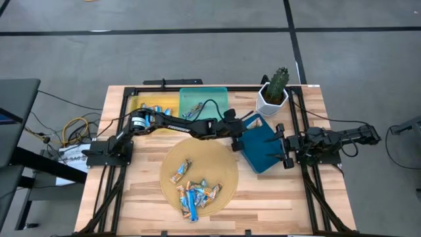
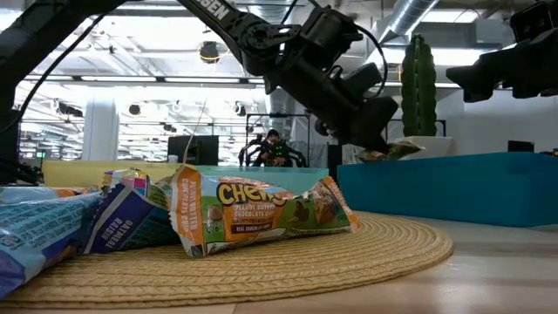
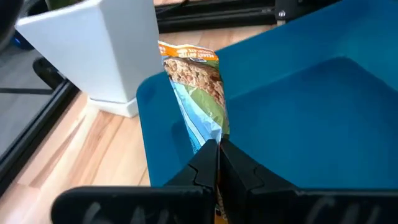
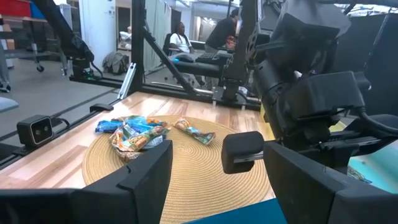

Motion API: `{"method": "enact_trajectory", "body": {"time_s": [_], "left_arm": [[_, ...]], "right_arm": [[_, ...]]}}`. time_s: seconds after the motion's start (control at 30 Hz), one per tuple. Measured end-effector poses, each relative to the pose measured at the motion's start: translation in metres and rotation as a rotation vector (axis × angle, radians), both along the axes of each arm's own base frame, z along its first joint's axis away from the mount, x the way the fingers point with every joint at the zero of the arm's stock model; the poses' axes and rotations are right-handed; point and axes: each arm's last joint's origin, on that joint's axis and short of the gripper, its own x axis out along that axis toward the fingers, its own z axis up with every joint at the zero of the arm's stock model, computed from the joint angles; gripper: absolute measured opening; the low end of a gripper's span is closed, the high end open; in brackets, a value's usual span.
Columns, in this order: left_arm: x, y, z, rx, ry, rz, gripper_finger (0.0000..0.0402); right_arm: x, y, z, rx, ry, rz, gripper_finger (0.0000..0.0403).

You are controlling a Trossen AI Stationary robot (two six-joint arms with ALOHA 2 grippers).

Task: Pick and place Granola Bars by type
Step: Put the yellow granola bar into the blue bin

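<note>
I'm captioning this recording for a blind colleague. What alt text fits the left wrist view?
The left claw, shut, pinches a granola bar in an orange, green and blue wrapper over the rim of a dark blue tray. A white planter stands beside the tray on the wooden table.

I'm standing in what is looking like a robotics lab inside an open-plan industrial office. Exposed ducts (image 2: pixel 436 13) and ceiling lights (image 2: pixel 209 51) are running overhead, and a wooden table (image 1: pixel 141 191) is sitting on a grey floor marked with dark tape lines (image 1: pixel 293 29). People (image 4: pixel 180 38) are sitting at workstations behind; further robot rigs are possibly standing there.
</note>
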Motion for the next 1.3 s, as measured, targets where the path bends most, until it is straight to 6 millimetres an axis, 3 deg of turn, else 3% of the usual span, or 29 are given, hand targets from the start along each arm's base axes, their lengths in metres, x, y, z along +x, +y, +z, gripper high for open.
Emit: {"method": "enact_trajectory", "body": {"time_s": [0.5,0.97,1.3], "left_arm": [[-0.0014,-0.002,-0.0035,-0.042,0.033,-0.054,0.0004],[-0.0016,-0.0014,-0.0038,-0.053,0.034,-0.051,0.006],[-0.0003,-0.0089,-0.0026,-0.027,0.028,-0.083,0.0062]], "right_arm": [[0.0,0.0,0.0,0.0,0.0,0.0,0.0244],[0.0,0.0,0.0,0.0,0.0,0.0,0.0244],[0.0,0.0,0.0,0.0,0.0,0.0,0.0244]]}}
